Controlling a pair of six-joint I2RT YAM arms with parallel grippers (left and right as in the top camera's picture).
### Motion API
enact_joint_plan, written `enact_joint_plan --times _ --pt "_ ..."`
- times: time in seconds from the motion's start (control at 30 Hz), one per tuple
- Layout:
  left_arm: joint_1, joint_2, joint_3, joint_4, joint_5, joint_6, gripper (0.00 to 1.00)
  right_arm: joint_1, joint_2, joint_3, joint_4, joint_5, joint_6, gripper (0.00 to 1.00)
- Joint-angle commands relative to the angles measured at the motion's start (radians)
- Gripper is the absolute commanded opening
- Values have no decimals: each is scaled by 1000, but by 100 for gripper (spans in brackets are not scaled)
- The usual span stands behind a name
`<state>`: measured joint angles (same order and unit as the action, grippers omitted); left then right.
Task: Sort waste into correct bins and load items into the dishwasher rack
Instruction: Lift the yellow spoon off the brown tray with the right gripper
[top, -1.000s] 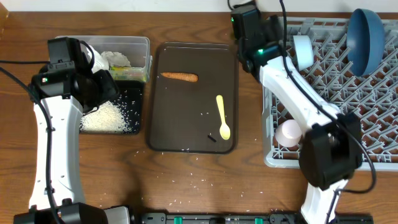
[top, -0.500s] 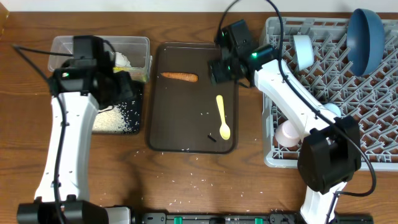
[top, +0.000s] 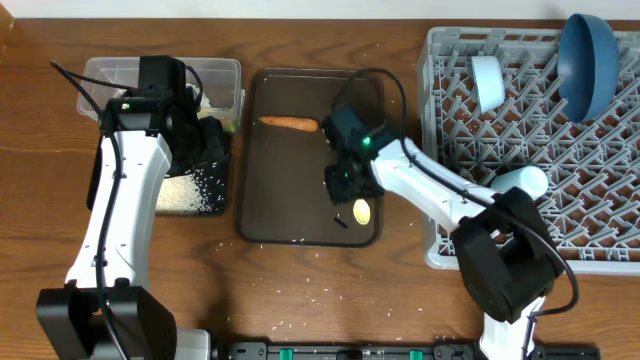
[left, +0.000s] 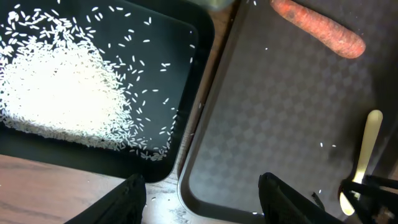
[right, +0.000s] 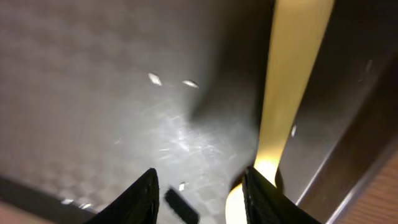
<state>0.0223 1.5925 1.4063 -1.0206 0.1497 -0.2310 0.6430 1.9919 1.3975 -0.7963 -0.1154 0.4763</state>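
Lying on the brown tray (top: 280, 190), the slim yellow spoon (right: 295, 62) sits beside the spread right gripper (right: 200, 179).

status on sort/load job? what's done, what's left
Done: dark blue plate and light blue cup sit in the rack; a rice heap lies in the black tray.
In hand: right pincer is down at the yellow spoon on the brown tray, jaws apart, no grip yet. Left pincer open, empty.
Left: spoon, carrot, stray grains on the table.
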Motion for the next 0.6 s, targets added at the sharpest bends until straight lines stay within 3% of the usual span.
enact_joint_plan --times 0.0,0.43,0.57 --pt "2 5 -9 -2 -15 16 61 -3 6 -35 27 37 100 43" --pt "2 5 -9 -2 -32 16 61 -20 -63 2 46 95 43 50" --pt "2 5 -9 -2 -32 16 61 -37 -76 1 31 143 -14 48"
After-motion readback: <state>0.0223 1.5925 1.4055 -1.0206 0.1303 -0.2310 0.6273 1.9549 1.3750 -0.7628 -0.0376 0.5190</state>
